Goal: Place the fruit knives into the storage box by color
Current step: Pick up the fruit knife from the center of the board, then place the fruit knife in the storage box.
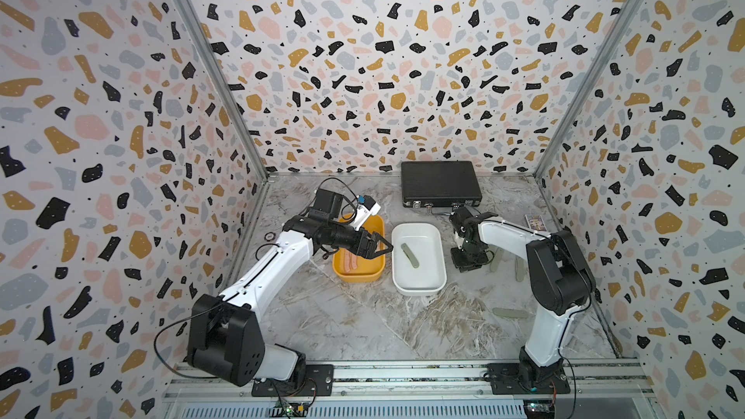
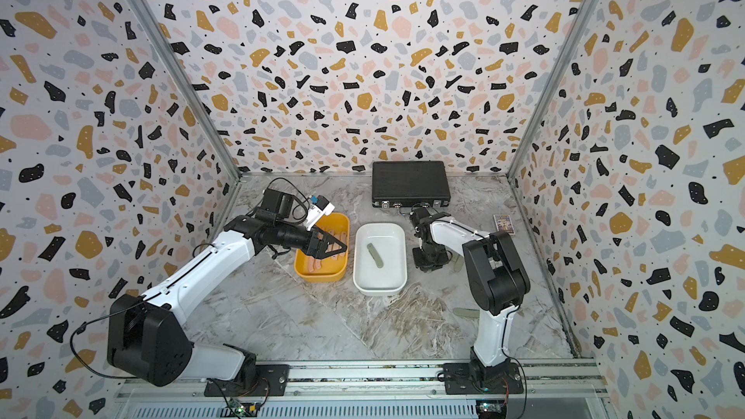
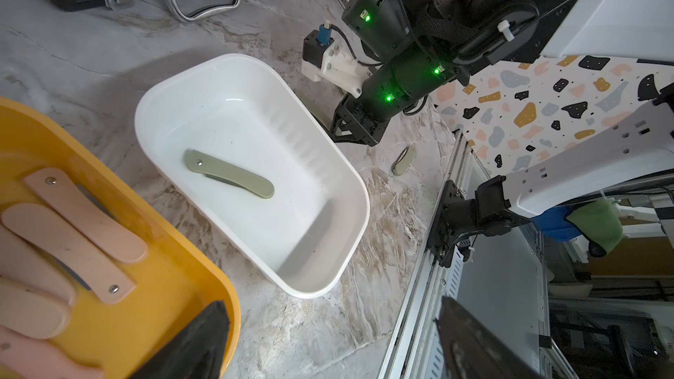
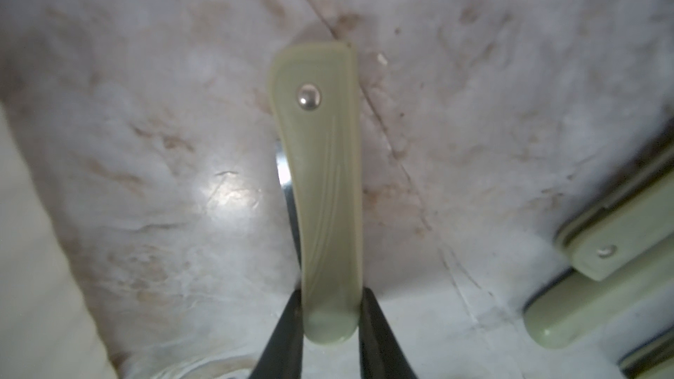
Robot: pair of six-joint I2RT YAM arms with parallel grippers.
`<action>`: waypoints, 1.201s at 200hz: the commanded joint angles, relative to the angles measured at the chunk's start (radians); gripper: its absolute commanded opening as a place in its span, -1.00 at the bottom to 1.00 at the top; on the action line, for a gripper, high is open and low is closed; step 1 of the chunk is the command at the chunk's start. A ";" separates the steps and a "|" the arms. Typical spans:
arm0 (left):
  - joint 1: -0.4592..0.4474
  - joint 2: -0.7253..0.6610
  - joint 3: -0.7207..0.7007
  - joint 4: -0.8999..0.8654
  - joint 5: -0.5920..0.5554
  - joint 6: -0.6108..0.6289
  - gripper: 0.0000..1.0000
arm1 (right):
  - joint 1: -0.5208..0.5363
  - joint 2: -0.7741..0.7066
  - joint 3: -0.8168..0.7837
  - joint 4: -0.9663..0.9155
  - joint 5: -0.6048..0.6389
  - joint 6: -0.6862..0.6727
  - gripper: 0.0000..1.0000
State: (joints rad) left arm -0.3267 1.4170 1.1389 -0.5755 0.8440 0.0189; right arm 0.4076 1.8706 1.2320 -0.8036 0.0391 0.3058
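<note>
Sage-green plastic fills the right wrist view: a green knife (image 4: pixel 328 195) lies lengthwise over the marbled surface (image 4: pixel 146 176), and my right pincer (image 4: pixel 332 295) grips its rounded end, one black finger against each long edge. (Whether the knife rests on the surface or is raised off it, I cannot tell.) A sliver of steel blade shows along one side of its case, and a metal rivet sits near the far end. Two more green knives (image 4: pixel 620 242) lie close together just beside it. In both top views that arm points down at the surface just right of the white tub (image 1: pixel 419 290).

My left pincer (image 1: pixel 378 244) hangs over the yellow tub (image 1: pixel 356 278) with its fingers spread wide and nothing between them. Pink knives (image 3: pixel 76 231) lie flat in the yellow tub, several overlapping. One lone green knife (image 3: pixel 228 173) lies aslant on the white tub's floor. The tubs stand side by side, close but apart, yellow on the left. Another green knife (image 1: pixel 510 313) lies alone on the surface nearer my right arm's base. A black case (image 1: pixel 441 183) sits at the back.
</note>
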 commanded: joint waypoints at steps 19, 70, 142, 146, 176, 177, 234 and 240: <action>0.009 0.011 0.012 -0.004 -0.011 0.009 0.79 | -0.001 -0.093 0.068 -0.100 0.020 -0.008 -0.51; 0.031 0.007 0.028 -0.018 -0.021 0.011 0.78 | 0.024 -0.136 0.159 -0.183 0.031 -0.014 -0.51; 0.103 -0.017 0.027 -0.016 0.004 0.001 0.78 | 0.154 -0.074 0.390 -0.251 0.028 0.003 -0.51; 0.108 -0.019 0.026 -0.017 0.006 0.000 0.78 | 0.160 -0.068 0.402 -0.252 0.026 0.004 -0.51; 0.143 -0.030 0.020 -0.009 0.025 -0.012 0.78 | 0.213 -0.010 0.474 -0.257 0.005 0.016 -0.50; 0.144 -0.031 0.021 -0.009 0.026 -0.012 0.78 | 0.214 -0.008 0.476 -0.256 0.004 0.015 -0.50; 0.175 -0.029 0.011 0.005 0.054 -0.023 0.78 | 0.277 0.089 0.498 -0.204 -0.064 0.039 -0.49; 0.176 -0.027 0.012 0.006 0.056 -0.025 0.78 | 0.281 0.098 0.498 -0.199 -0.068 0.041 -0.50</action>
State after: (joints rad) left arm -0.1555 1.4101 1.1397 -0.5819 0.8627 0.0021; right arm 0.6720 1.9507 1.7004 -1.0088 0.0074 0.3252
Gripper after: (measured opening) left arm 0.891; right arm 0.254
